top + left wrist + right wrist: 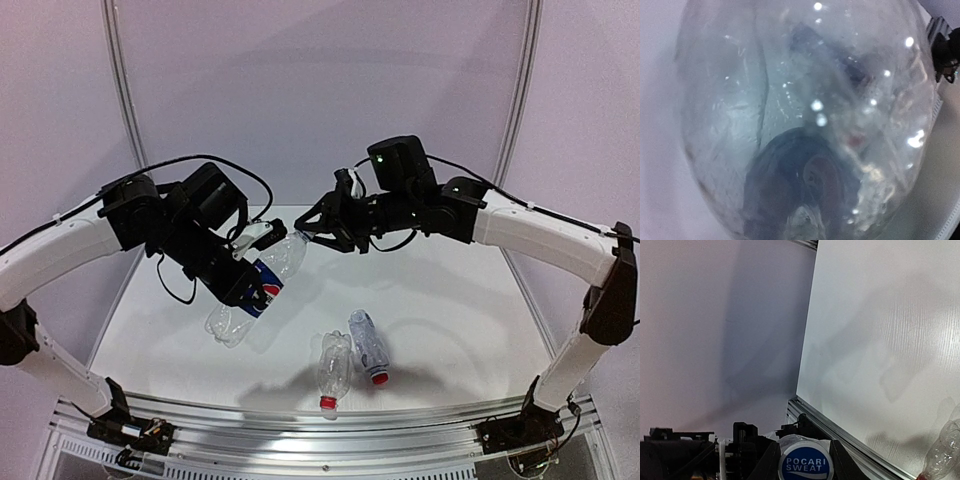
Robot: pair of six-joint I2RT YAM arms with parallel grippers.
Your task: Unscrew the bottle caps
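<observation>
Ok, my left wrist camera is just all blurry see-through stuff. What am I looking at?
Observer: A clear bottle with a blue label. The left gripper holds it tilted, up off the table.
Operator: Where's the other arm?
Observer: The right gripper is at the bottle's neck end, its fingers closed on either side of the cap, which has a blue top.
Operator: Are there any other bottles?
Observer: Yes, two more bottles lie side by side on the table near the front, each with its red cap on.
</observation>
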